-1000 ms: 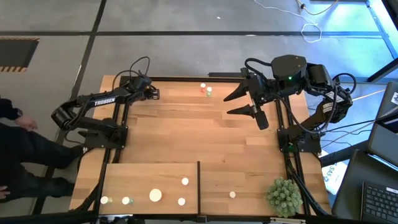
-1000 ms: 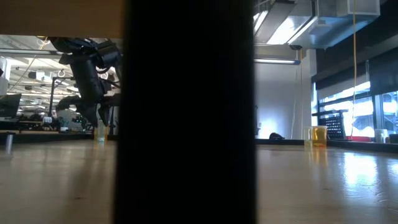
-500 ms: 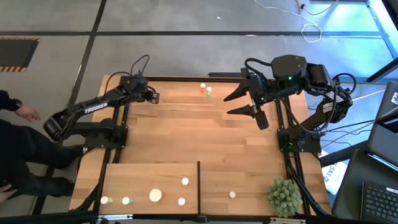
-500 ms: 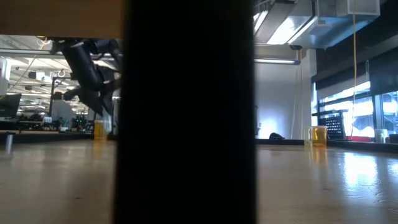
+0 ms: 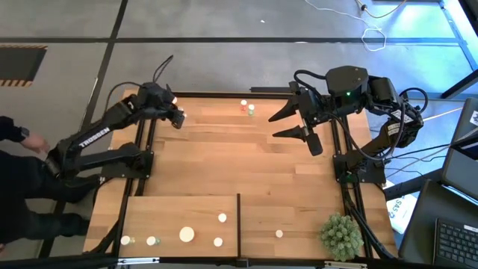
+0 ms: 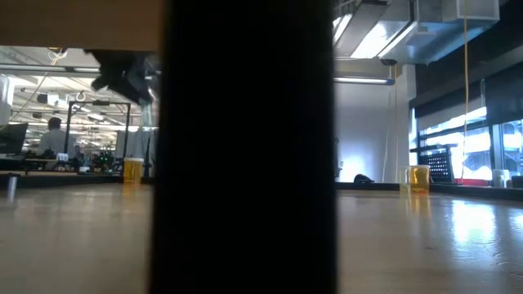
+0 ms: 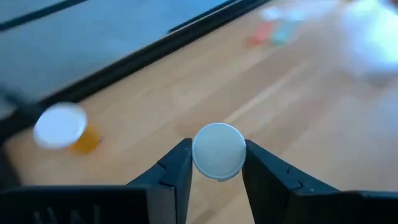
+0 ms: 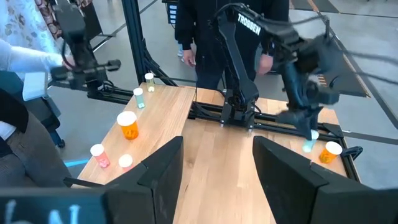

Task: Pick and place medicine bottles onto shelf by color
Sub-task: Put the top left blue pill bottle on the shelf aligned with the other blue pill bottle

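My left gripper [image 5: 178,118] hangs above the table's far left corner, shut on a small pale greenish medicine bottle [image 8: 309,145] with a white cap [image 7: 217,151]. An orange bottle [image 7: 62,127] stands on the table just beside it. Two more bottles [image 5: 247,107] stand at the far edge. The shelf [image 5: 179,213] lies at the near edge and has a dark divider [image 5: 238,220]. Several bottles stand left of the divider and one [image 5: 279,234] right of it. My right gripper [image 5: 279,124] waits high over the far right, open and holding nothing. My left gripper pinches the bottle between its two fingers, one on each side of the white cap's rim [image 7: 196,155]. The fingers slant downward onto it. The bottle is tilted in the hold and hangs clear of the table [image 8: 309,148].
A spiky green plant ball [image 5: 341,235] sits at the near right corner. In the low view the dark divider [image 6: 245,147] blocks the middle. A person [image 5: 19,175] stands at the table's left, and others [image 8: 205,25] stand beyond it. Bare planks fill the table's middle [image 5: 239,161].
My left gripper has risen from the tabletop at the far left corner and has tipped and rolled as it went. The greenish bottle has gone up with it, clear of the table. The orange bottle beside it stays standing. My right gripper has kept still.
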